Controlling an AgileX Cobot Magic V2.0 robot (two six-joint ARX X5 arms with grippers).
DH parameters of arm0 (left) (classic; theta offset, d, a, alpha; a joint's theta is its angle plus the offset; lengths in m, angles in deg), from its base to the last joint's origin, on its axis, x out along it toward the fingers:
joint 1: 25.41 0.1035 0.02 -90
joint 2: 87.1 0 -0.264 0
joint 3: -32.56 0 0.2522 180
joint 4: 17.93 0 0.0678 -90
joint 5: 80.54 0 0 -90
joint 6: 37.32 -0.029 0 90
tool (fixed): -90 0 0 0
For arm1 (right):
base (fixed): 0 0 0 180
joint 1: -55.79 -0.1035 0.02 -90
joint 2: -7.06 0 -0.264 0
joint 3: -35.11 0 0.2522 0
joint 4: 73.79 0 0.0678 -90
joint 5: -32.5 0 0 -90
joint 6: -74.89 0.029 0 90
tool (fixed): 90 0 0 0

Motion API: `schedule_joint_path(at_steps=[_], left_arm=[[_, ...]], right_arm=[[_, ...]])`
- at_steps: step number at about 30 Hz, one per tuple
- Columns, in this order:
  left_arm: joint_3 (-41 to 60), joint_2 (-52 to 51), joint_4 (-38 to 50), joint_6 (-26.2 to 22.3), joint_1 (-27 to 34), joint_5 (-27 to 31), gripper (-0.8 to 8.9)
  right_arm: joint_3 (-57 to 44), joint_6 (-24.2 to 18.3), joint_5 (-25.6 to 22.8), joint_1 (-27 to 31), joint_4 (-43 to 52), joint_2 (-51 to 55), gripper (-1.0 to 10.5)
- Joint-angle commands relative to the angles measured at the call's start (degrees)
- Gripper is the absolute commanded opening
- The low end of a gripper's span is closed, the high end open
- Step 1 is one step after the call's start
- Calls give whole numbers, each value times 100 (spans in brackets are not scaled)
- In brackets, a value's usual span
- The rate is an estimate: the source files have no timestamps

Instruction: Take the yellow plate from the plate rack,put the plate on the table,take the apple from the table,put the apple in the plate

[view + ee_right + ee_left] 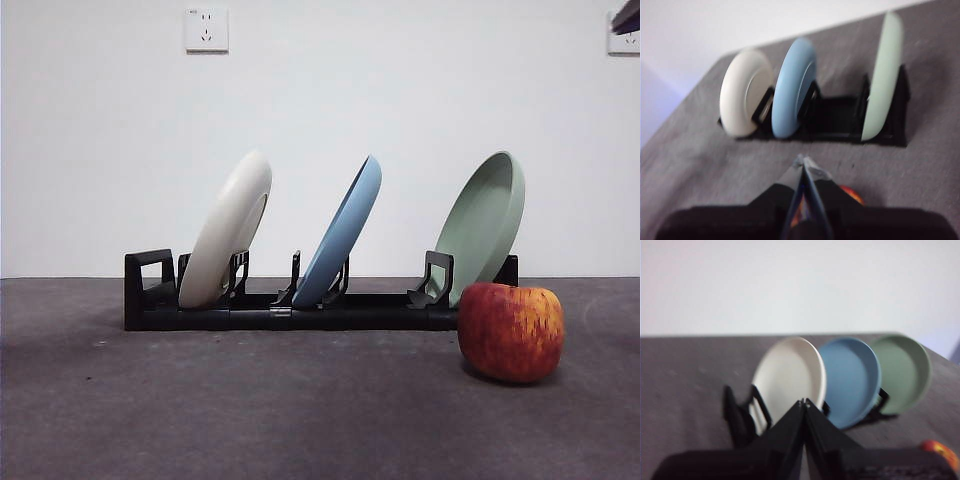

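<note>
Dark grey table (250, 410) under white wall (400, 90); left gripper (804, 401) and right gripper (801, 159) both closed, empty.

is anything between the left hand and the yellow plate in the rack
Nothing visible does. The left hand is shut and faces the yellow plate, which leans in the end slot of the plate rack. The blue plate sits one slot over, and the apple lies off to the side.
</note>
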Motion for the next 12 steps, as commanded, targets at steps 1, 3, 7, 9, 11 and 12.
schedule_joint_path(at_steps=[1,3,7,9,11,12], left_arm=[[-435,605,-319,-7,15,-330,-4],[-837,1110,-595,-9,13,-605,14],[-1589,2015,-992,-7,-13,-1121,145],[-1976,2437,-1185,-11,-90,-1191,157],[-2369,2874,-1309,-33,-201,-1180,157],[-2555,3095,-1349,-61,-254,-1182,157]], right_arm=[[398,-531,170,11,-365,-356,2],[651,-614,162,11,-584,-599,20],[940,-629,162,11,-684,-894,242],[1008,-629,157,11,-682,-979,301],[1043,-629,140,11,-684,-1043,317],[1045,-629,138,11,-682,-1056,317]])
